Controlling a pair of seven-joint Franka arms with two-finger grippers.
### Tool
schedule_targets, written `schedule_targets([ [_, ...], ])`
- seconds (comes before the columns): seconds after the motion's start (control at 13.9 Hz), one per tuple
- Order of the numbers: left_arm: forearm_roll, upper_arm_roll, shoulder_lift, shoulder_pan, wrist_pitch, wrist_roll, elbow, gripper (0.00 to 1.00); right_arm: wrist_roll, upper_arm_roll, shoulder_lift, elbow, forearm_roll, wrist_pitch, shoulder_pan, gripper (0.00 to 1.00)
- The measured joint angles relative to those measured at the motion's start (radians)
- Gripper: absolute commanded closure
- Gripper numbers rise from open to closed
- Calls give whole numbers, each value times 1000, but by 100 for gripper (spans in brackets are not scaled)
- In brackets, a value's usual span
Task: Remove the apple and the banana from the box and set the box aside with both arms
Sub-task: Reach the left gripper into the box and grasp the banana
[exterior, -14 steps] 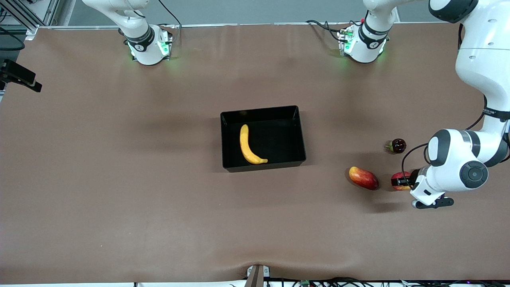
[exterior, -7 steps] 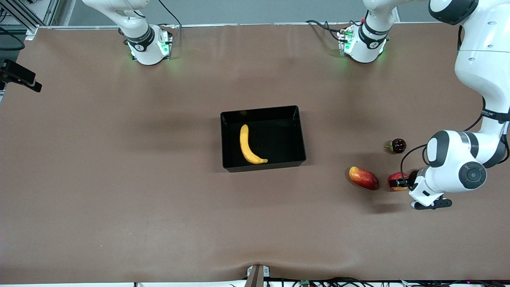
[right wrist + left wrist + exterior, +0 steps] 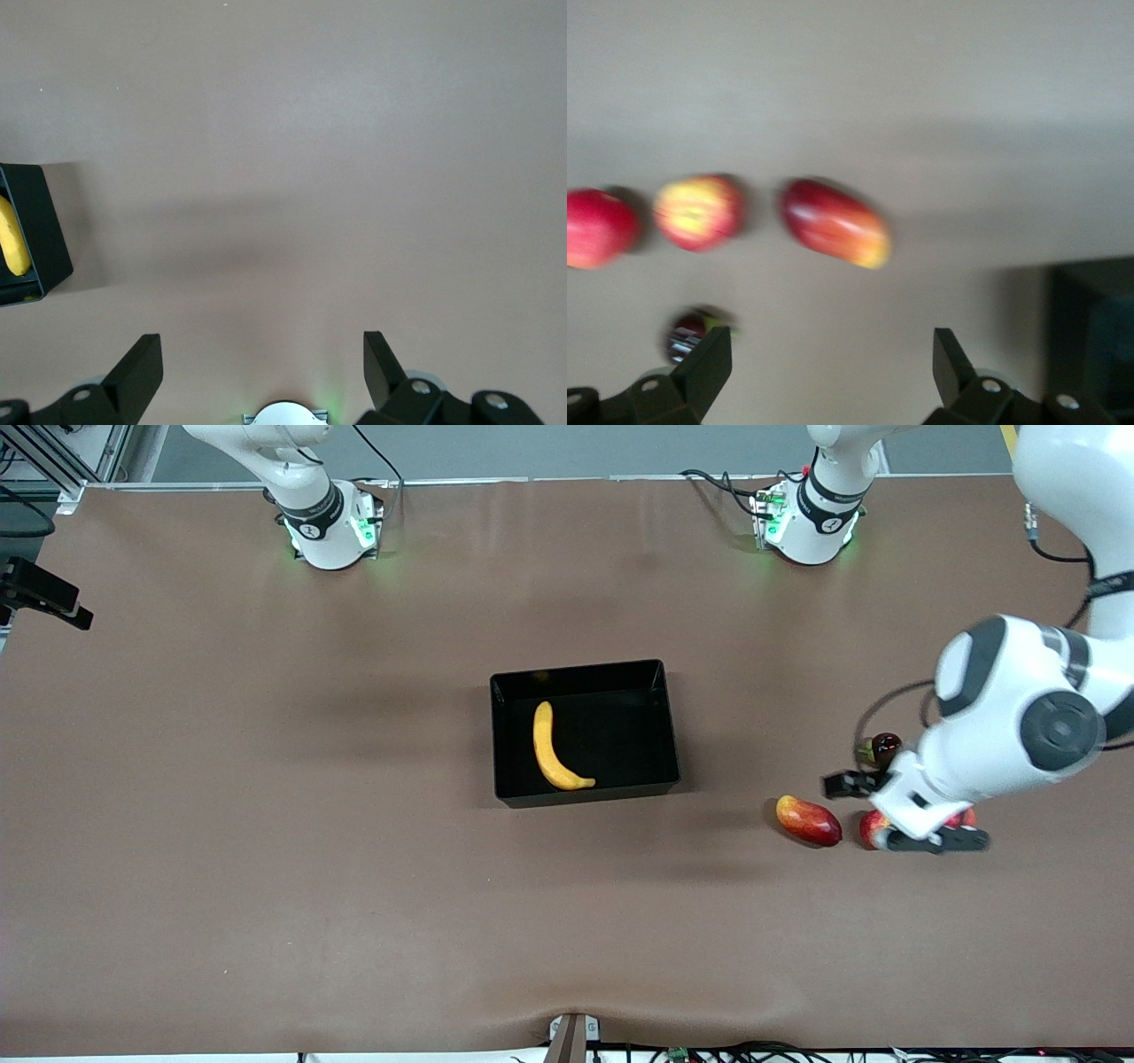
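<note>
The yellow banana [image 3: 551, 749] lies in the black box [image 3: 580, 668] at the table's middle. The red-and-yellow apple [image 3: 872, 829] sits on the table beside the mango [image 3: 807, 821], toward the left arm's end. My left gripper [image 3: 844, 784] is open and empty, up in the air over the table by the apple and mango. The left wrist view shows its fingers [image 3: 709, 363] wide apart, with the apple [image 3: 700, 212] and mango [image 3: 834, 223] lying free on the table. My right gripper [image 3: 263, 354] is open and empty over bare table; its fingers show at the left edge of the front view.
A plain red pomegranate [image 3: 595, 228] lies beside the apple, mostly hidden under the left arm in the front view [image 3: 967, 816]. A small dark red round thing [image 3: 885, 748] sits farther from the front camera than the apple. The box [image 3: 35, 232] with the banana [image 3: 11, 237] shows in the right wrist view.
My left gripper was low around the apple; it has opened, let go and risen. The apple stays on the table, slightly closer to the mango.
</note>
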Motion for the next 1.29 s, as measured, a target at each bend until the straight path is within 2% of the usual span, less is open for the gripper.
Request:
schedule_targets([
  [0.14,-7,-37,18,-80,9,-120,-13,0,0,0,0,0,0,0,0,0],
  [0.36,5,-13,107,-304,84,-374,49,0,0,1,0,0,0,0,0,0],
  [0.57,28,80,183,-506,175,-514,109,0,0,1,0,0,0,0,0,0],
  [0.79,28,190,239,-659,286,-645,130,0,0,1,0,0,0,0,0,0],
  [1.0,28,297,312,-806,335,-764,179,0,0,1,0,0,0,0,0,0],
  [1.15,28,347,359,-870,394,-820,199,0,0,1,0,0,0,0,0,0],
  [1.29,28,357,403,-894,445,-856,213,0,0,1,0,0,0,0,0,0],
])
